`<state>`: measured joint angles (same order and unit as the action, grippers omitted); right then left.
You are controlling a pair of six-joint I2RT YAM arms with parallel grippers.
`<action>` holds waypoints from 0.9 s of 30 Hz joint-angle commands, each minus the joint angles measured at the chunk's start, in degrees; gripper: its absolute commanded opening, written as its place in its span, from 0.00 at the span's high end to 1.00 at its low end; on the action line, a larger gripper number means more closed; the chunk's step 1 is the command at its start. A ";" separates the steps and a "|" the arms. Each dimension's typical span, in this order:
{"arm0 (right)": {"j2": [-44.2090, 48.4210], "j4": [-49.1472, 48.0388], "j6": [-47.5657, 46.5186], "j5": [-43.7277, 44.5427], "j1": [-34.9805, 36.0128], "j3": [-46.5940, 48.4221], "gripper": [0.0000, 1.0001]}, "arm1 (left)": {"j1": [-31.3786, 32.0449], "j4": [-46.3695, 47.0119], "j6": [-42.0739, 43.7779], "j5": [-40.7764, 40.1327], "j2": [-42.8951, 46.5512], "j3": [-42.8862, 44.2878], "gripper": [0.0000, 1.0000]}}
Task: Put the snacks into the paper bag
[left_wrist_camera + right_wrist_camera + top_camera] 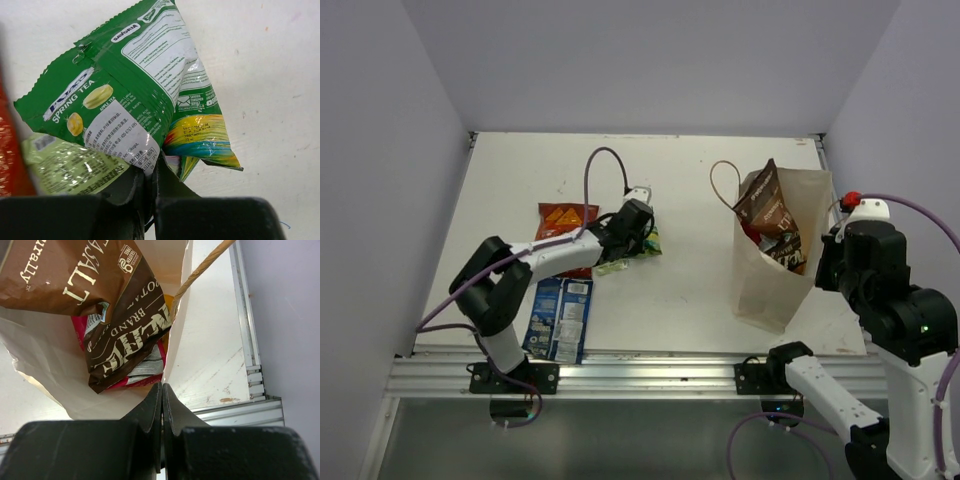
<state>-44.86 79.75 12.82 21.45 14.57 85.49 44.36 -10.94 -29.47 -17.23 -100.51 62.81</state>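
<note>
My left gripper (642, 232) is shut on the lower edge of the green Spring Tea packet (130, 85), which also shows in the top view (645, 243). Under it lies the small pale green packet (65, 167). The red Doritos packet (565, 220) lies just to the left. The blue packet (560, 318) lies by the near edge. The paper bag (770, 285) stands at the right with the brown sea-salt packet (767, 205) poking out and the magenta packet (145, 370) inside. My right gripper (162, 390) is shut on the bag's rim (177, 347).
The bag's loop handles show, one in the top view (720, 185) and one in the right wrist view (200, 270). The metal rail (650, 372) runs along the table's near edge. Grey walls close in on the left, back and right.
</note>
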 commanded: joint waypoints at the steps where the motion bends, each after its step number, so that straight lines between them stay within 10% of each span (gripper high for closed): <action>1: -0.58 1.03 -1.04 -0.27 0.11 2.40 1.00 | 0.99 -2.33 1.78 -10.86 10.92 8.54 1.00; 13: -0.84 0.76 -1.13 -0.45 0.37 2.05 1.00 | 12.68 -1.45 12.95 7.02 2.26 54.76 1.00; 27: 0.21 1.12 -0.95 -0.80 0.46 2.13 1.00 | 20.15 -15.32 13.21 20.04 -22.44 69.08 1.00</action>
<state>-45.32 79.72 12.82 21.39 14.68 85.49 62.52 -20.05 -18.15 -1.83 -120.42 122.98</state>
